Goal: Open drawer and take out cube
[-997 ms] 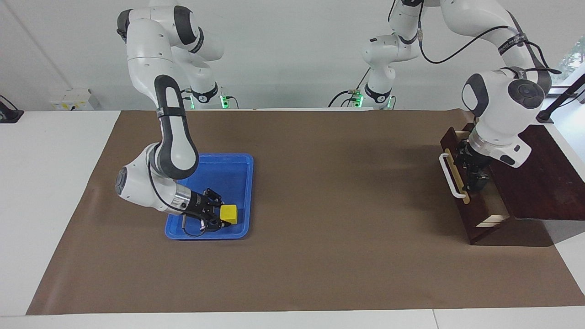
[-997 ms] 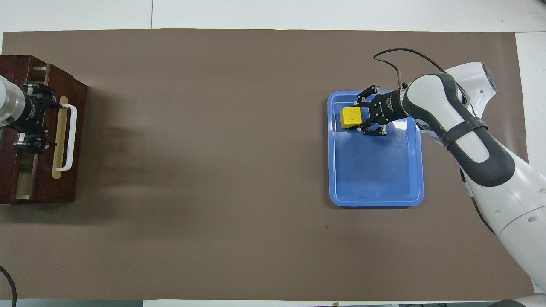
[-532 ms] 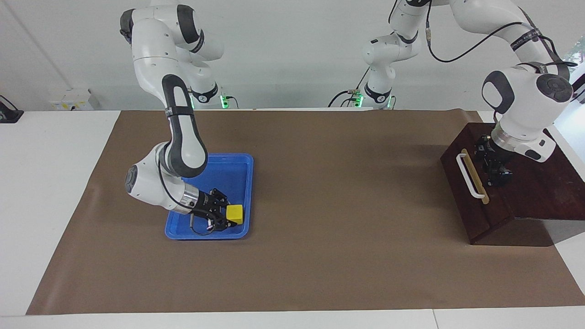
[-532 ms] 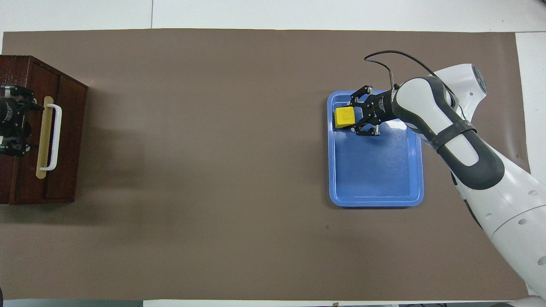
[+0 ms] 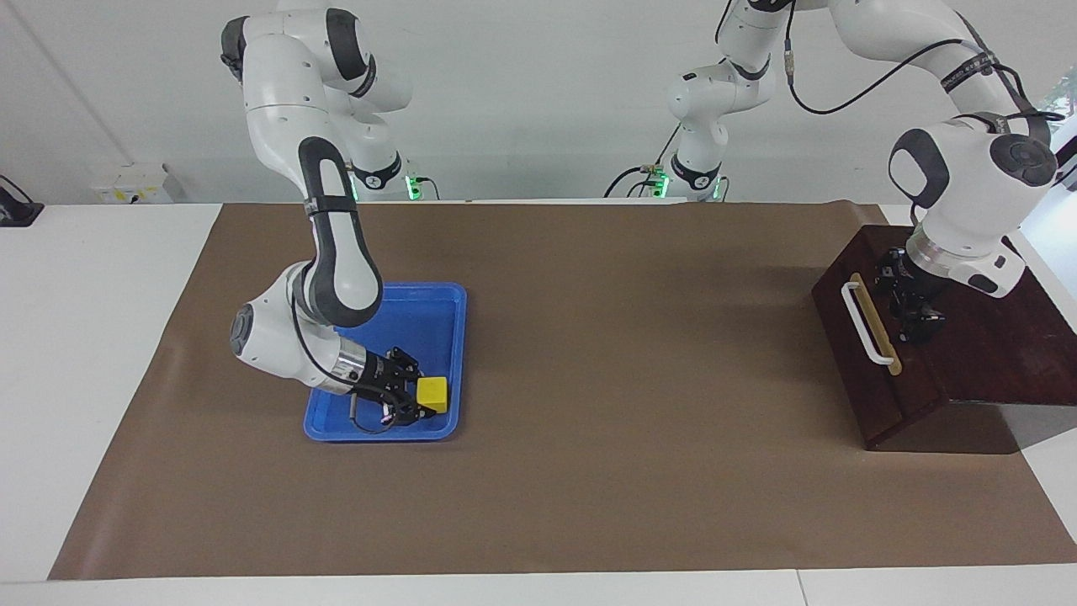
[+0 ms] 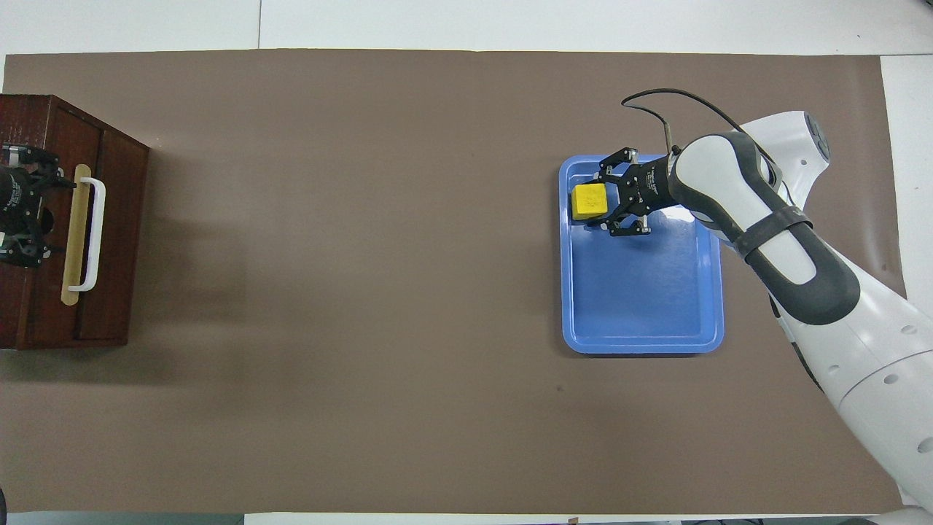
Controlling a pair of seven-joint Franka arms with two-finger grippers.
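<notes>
The cube (image 5: 432, 392) sat at the blue tray's (image 6: 641, 321) eleven o'clock corner overhead, right jaws (image 5: 410, 402) around it, grip unclear. It looked light, rigid; flat sides suit pinching. Left jaws (image 5: 913, 303) gaped above the shut drawer (image 5: 867, 353).

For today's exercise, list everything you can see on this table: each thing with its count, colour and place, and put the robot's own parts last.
Paper sheet: one, brown, covering most of the white table.
Tray: one, blue, flat, toward the right arm's end of the table.
Cube: one, yellow, in the tray at the corner farthest from the robots.
Wooden box: one, dark brown, at the left arm's end.
Drawer: one, dark front, white bar handle on a tan strip, pushed shut.
Right gripper: one, black, low in the tray, at the cube.
Left gripper: one, black, over the box top, jaws open.
</notes>
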